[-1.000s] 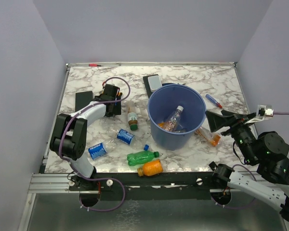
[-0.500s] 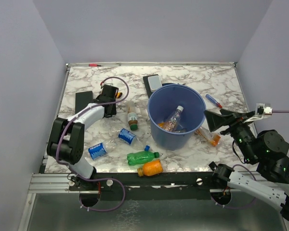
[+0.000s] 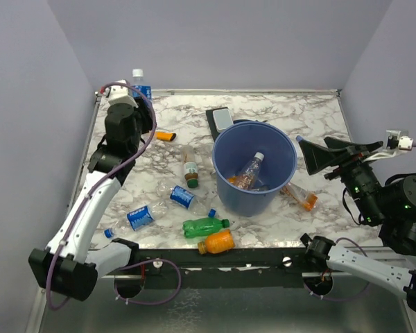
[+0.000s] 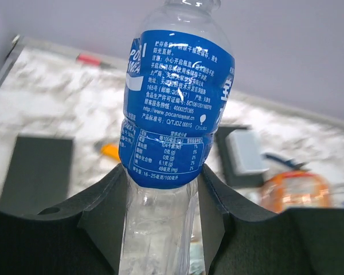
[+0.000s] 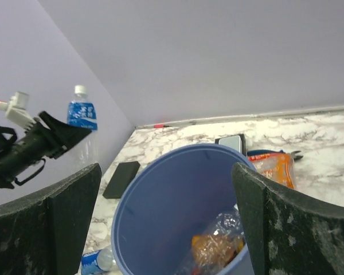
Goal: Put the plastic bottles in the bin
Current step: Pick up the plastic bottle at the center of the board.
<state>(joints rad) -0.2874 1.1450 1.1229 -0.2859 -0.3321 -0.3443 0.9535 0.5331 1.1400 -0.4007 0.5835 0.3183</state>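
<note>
While the right gripper (image 5: 166, 200) is hanging wide open beside the round blue plastic bin (image 3: 249, 201), the left gripper (image 4: 160, 212) is holding a clear blue-labelled plastic bottle (image 4: 175, 114) upright.

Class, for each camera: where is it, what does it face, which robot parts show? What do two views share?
Top external: above and behind the robot, looking down on the table; left arm, right arm show.
Left wrist: on the raised arm, facing the far wall; left tool grips a blue-labelled bottle.
Right wrist: faces the bin; open right tool frames it.
Shared: right wrist and top both see that bottle.
</note>
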